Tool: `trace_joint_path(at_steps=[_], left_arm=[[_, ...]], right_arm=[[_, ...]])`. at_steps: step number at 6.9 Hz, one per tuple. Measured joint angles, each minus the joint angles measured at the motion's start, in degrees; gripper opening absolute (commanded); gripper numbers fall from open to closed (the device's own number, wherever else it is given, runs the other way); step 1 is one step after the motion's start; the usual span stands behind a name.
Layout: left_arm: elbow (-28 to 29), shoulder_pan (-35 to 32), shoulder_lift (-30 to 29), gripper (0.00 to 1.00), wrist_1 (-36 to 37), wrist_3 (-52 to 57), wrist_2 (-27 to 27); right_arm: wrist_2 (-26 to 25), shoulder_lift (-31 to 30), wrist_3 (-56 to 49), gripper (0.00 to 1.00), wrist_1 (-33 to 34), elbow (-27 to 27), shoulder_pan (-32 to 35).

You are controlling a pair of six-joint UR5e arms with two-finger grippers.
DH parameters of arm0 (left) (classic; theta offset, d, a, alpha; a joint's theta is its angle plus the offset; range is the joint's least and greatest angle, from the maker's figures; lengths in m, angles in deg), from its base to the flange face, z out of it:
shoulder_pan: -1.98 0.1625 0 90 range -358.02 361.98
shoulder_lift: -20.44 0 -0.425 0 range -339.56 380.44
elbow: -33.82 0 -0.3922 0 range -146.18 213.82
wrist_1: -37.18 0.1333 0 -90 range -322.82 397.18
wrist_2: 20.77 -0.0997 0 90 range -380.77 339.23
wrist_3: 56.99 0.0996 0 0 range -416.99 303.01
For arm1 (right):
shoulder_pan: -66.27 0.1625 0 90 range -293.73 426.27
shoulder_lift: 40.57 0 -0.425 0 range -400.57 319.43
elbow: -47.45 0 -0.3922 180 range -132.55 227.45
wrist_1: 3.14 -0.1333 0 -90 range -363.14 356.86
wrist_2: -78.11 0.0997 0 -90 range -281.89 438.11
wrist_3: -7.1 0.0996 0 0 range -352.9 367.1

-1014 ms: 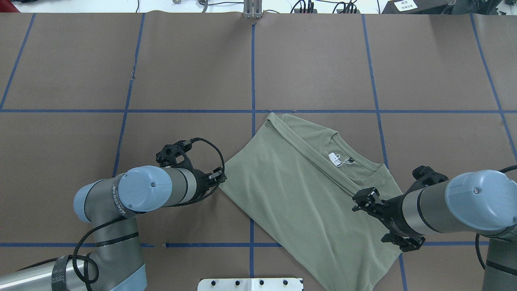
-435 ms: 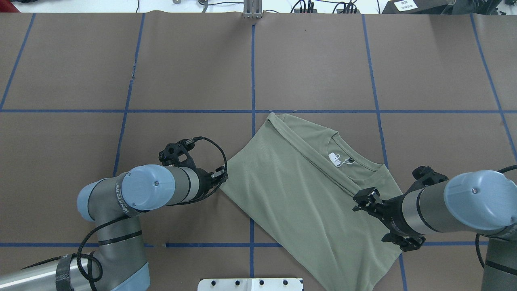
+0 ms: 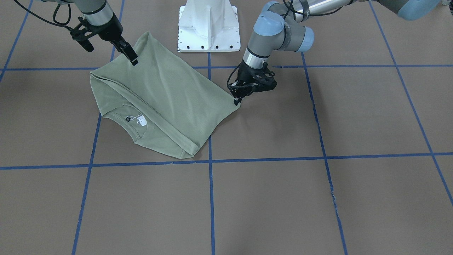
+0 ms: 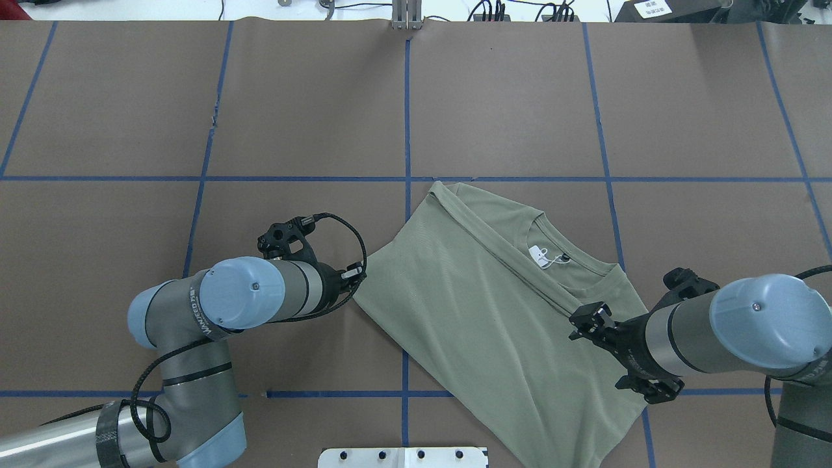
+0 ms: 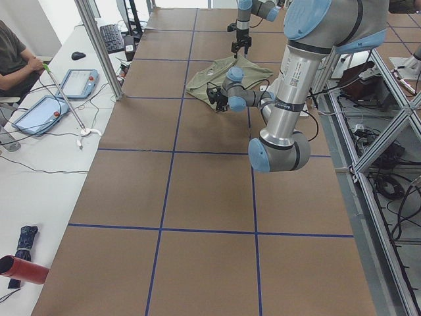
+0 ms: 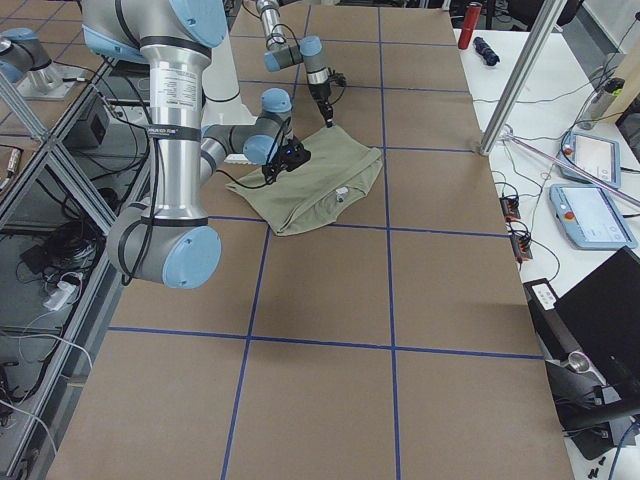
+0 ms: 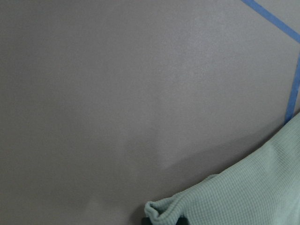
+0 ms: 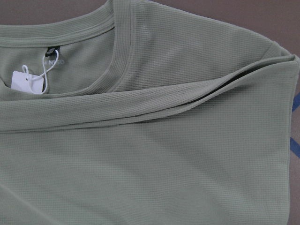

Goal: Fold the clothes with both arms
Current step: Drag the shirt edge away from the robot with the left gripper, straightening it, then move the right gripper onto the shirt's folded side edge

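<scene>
left tool (image 3: pixel 237 101) is clenched on the bunched side corner of the shirt (image 4: pixel 481 312); right tool (image 3: pixel 133 61) hovers open above the opposite side. shirt lies on the table (image 4: pixel 292 117) between them, long axis slanting from collar to hem by the white base (image 3: pixel 208 28), with only cloth between the tools

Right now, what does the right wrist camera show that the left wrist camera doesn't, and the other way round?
Only the right wrist view shows the neckline of the shirt, its white tag and stacked folded layers. Only the left wrist view shows a bunched shirt corner at the bottom edge, with mostly bare table. Both show green fabric, brown table and blue tape.
</scene>
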Motion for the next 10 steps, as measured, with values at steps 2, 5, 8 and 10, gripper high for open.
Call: trace_joint_path(at_steps=[2, 5, 8, 10], left_arm=[[2.4, -7.6, -1.7, 0.00, -0.1, 8.6, 0.3], [27.0, -17.9, -16.5, 0.00, -10.8, 14.1, 0.8], [46.0, -21.5, -24.8, 0.55, -24.3, 14.8, 2.2], [37.7, -21.9, -20.2, 0.57, -25.1, 14.6, 8.2]], right_arm=[[0.1, 0.1, 0.0, 1.00, -0.1, 0.2, 0.1], [0.4, 0.8, -0.2, 1.00, -0.1, 0.1, 2.7], [-0.2, 6.3, -0.3, 1.00, -0.1, -0.9, 5.8], [-0.2, 13.1, -3.7, 1.00, 0.1, -6.0, 7.6]])
